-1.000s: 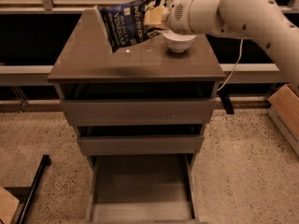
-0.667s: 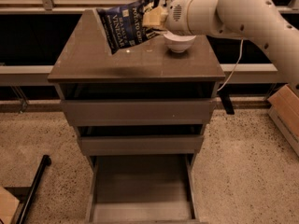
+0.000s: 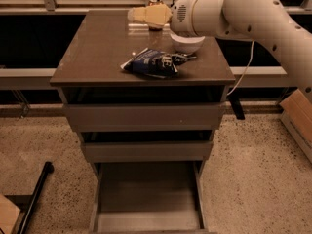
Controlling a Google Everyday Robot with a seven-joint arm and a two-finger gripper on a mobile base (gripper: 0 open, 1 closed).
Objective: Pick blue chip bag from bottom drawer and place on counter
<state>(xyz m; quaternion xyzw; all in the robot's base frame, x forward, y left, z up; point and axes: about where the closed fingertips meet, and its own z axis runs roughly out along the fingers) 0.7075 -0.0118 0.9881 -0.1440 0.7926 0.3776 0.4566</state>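
The bag (image 3: 152, 63) lies flat on the tabletop (image 3: 92, 52), near its front edge and just beside the white bowl (image 3: 187, 44). It is apart from the hand (image 3: 148, 16), which hangs above the tabletop's middle. From the hand, the bag lies toward the camera and lower down, with bare tabletop between them. Its long axis runs across the picture, roughly along the front edge, one crinkled end toward the bowl. The hand carries nothing; whether it is open or closed I cannot tell. The drawer (image 3: 146, 194) stands pulled out with nothing in it — so the placing looks done, and the coming move is likely a plain retreat, up and away from the bag.
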